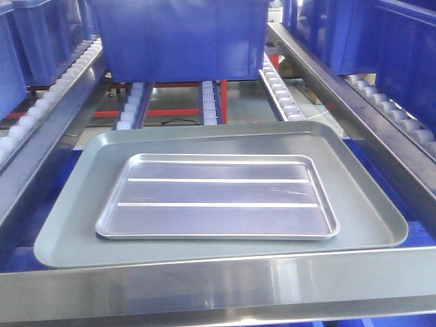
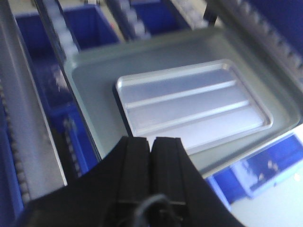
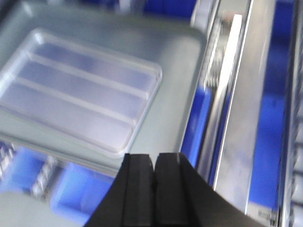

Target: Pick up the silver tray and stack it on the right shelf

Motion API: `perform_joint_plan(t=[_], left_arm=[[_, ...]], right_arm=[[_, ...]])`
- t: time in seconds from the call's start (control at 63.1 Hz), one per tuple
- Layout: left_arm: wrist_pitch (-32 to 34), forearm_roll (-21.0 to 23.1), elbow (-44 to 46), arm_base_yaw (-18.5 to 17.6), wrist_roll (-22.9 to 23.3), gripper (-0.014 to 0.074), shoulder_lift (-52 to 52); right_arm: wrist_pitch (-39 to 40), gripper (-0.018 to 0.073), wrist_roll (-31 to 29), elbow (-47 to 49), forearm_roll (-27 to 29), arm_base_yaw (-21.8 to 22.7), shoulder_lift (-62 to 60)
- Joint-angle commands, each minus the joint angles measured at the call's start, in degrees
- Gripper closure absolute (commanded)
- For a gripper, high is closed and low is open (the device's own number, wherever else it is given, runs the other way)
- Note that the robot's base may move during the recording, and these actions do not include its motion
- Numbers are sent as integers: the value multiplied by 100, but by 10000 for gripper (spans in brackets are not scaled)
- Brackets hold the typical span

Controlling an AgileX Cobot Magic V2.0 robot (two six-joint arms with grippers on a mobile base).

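Silver tray (image 1: 218,197) lying flat inside the larger grey-green tray (image 1: 68,231), on the shelf (image 1: 218,286) just behind its shiny front bar, probably nested so as to sit steady. Left gripper (image 2: 151,144) and right gripper (image 3: 154,161) both pressed together, empty, hovering over the near side. Low rim clear all round; blue bin (image 1: 177,34) well off at the far end

Two trays: one silver tray (image 1: 218,197) inside one larger grey tray (image 1: 75,225). One blue bin (image 1: 177,37) sits far behind (others are cut off). Two grippers, left (image 2: 151,144) and right (image 3: 154,161).
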State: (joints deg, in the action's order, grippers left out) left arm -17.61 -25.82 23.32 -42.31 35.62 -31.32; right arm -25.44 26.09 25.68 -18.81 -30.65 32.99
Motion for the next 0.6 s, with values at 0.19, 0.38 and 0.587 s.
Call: perform_joint_plan(t=[0.19, 0.38, 0.587], left_arm=[[-764, 188, 151, -37, -330, 688, 1720], [-915, 274, 151, -37, -337, 688, 2127], [-915, 326, 151, -37, -337, 688, 2127]], right_arm=[[300, 503, -50, 130, -176, -20, -1581], [216, 503, -50, 130, -176, -20, -1792], [216, 503, -50, 130, -176, -20, -1792]])
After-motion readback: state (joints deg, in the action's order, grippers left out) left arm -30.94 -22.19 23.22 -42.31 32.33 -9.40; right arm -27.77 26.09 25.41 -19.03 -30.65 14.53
